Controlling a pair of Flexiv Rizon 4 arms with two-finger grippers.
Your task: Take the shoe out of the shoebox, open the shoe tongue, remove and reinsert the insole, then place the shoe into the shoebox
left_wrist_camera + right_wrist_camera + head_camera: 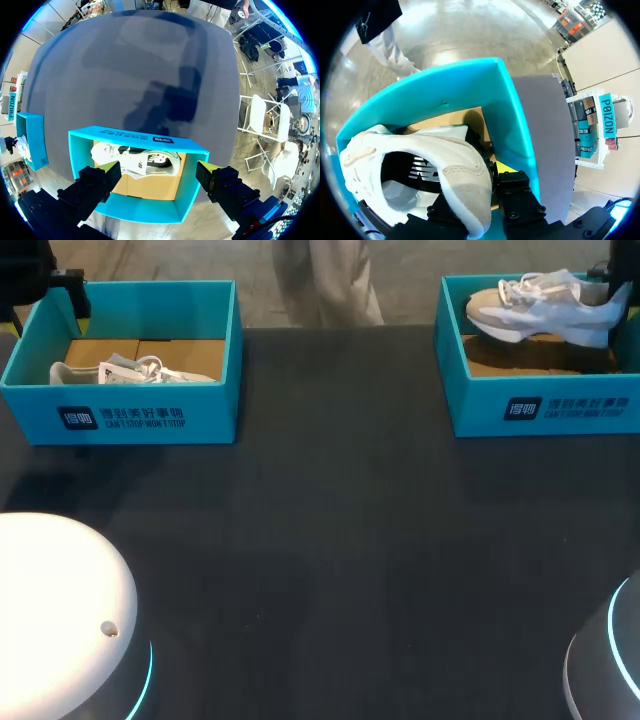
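One shoe (pixel 455 167), heel clamped between right fingers (pixel 514 186) (above shoebox (pixel 480 405)).

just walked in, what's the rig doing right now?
The right tool is shut on the heel of a white shoe and holds it up off the floor of the right shoebox, still over the box. The left tool hangs open above the left shoebox, where a second shoe lies untouched. The tongue and insole steps have not started.
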